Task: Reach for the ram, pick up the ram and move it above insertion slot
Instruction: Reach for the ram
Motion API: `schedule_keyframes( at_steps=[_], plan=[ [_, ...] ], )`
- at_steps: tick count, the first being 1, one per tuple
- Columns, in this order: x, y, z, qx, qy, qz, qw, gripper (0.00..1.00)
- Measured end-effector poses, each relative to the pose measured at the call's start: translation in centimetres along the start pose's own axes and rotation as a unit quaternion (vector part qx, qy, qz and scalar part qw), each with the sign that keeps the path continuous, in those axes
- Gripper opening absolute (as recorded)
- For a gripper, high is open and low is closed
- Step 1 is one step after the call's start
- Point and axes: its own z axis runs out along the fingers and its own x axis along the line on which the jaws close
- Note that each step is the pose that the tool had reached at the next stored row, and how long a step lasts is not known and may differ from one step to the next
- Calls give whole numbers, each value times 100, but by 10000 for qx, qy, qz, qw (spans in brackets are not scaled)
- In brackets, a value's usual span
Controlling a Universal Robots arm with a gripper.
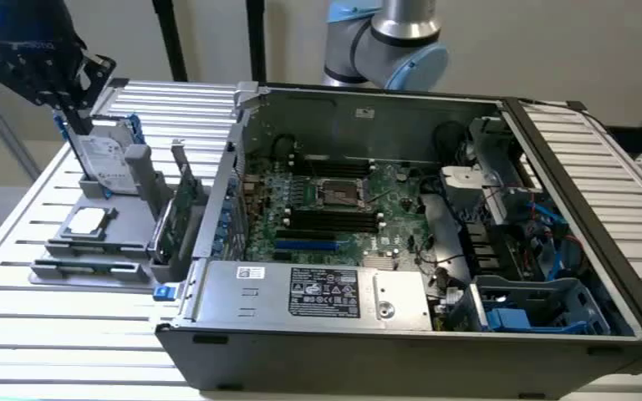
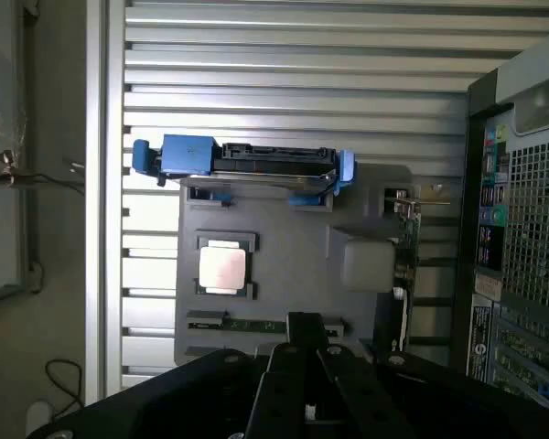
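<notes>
While the gripper hangs above the upright hard drive at the exterior view's left, the ram lies flat in the grey holder, well apart. In the wrist view, the fingers meet, gripping nothing; the ram rests beside a processor chip.

On the tabletop, a holder sits at the exterior view's left of the computer case. The ram lies along its front edge, and the hard drive stands behind.
</notes>
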Motion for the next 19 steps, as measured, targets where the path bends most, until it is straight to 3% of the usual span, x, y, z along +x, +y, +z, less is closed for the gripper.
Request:
schedule_keyframes(
  at_steps=[14,16,19],
  plan=[
    [0,-4,-1,1,1,0,10000,11],
    [1,-45,-1,0,1,0,10000,11],
    [3,-175,-2,0,1,0,10000,11]
  ],
)
